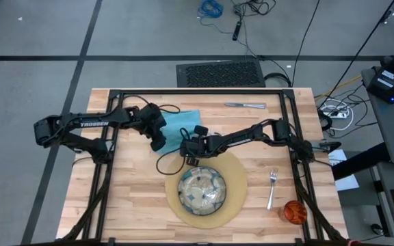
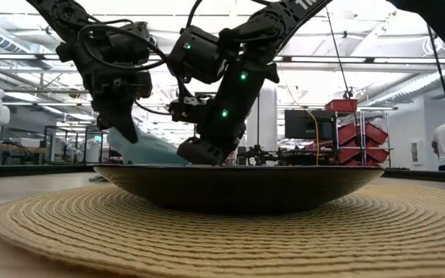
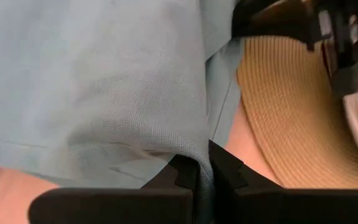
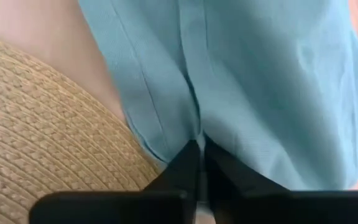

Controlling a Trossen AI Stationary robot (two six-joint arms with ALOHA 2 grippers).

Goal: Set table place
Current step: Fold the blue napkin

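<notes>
The napkin (image 1: 181, 123) is folded over at upper centre of the high view, just above the placemat (image 1: 234, 179). Both grippers pinch it: the left (image 3: 204, 169) and the right (image 4: 199, 155) are each clenched on cloth. The plate (image 1: 202, 190) sits on the mat. The fork (image 1: 272, 188), cup (image 1: 294, 212) and knife (image 1: 245, 105) seem unplaced yet.

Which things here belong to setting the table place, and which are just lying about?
Belong to the job: placemat, plate, teal napkin pinched by the left hand and right hand, fork, knife, orange cup.

Just lying about: black grille, floor cables, power strip.
</notes>
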